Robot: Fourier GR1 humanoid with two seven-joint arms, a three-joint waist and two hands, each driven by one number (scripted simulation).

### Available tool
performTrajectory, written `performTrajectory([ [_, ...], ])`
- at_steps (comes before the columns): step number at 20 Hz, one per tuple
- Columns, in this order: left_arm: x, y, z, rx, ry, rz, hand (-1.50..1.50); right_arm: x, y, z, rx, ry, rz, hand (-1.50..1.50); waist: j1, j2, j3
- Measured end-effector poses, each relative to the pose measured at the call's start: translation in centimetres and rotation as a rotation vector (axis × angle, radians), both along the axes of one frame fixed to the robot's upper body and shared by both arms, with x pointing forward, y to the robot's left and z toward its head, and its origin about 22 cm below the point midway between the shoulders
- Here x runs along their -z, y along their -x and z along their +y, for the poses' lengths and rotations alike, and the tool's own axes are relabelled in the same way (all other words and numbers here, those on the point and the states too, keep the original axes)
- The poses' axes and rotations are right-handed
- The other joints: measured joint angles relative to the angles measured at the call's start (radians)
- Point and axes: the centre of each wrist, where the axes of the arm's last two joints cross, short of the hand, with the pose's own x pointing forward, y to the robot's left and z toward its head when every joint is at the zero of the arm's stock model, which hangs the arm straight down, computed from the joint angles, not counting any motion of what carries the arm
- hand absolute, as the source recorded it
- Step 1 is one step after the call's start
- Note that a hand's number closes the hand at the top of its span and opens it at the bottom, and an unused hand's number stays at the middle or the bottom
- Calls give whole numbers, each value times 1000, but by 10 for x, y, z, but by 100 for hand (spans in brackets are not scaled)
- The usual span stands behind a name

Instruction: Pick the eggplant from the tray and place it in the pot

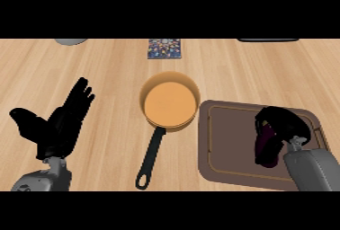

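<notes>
Right hand (282, 123) curled on eggplant (267, 146) over tray (225, 148)

Counter (100, 67): light wood planks.
Pot (170, 101): orange, mid-counter, black handle running toward the near edge.
Tray (229, 143): brown, just right of the pot.
Patterned card (164, 48): beyond the pot.
Grey object (71, 41): far left of the pot, cut off.

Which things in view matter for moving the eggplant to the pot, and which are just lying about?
Job: eggplant, brown tray, orange pot with black handle, right hand curled over the eggplant.

Lying about: patterned card, grey object, dark object, resting open left hand.
</notes>
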Motion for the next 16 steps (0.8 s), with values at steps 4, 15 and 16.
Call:
performTrajectory([
  [4, 3, 3, 4, -23, -5, 16, 0, 3, 12, 35, 254, -19, -81, 150, -30, -13, 0],
  [15, 6, 5, 2, -7, -9, 17, 0, -83, 61, 130, 530, 54, -537, 150, -7, -14, 2],
  [16, 5, 4, 3, -6, -9, 16, 0, -92, 68, 138, 519, 45, -585, 150, -3, -13, 3],
])
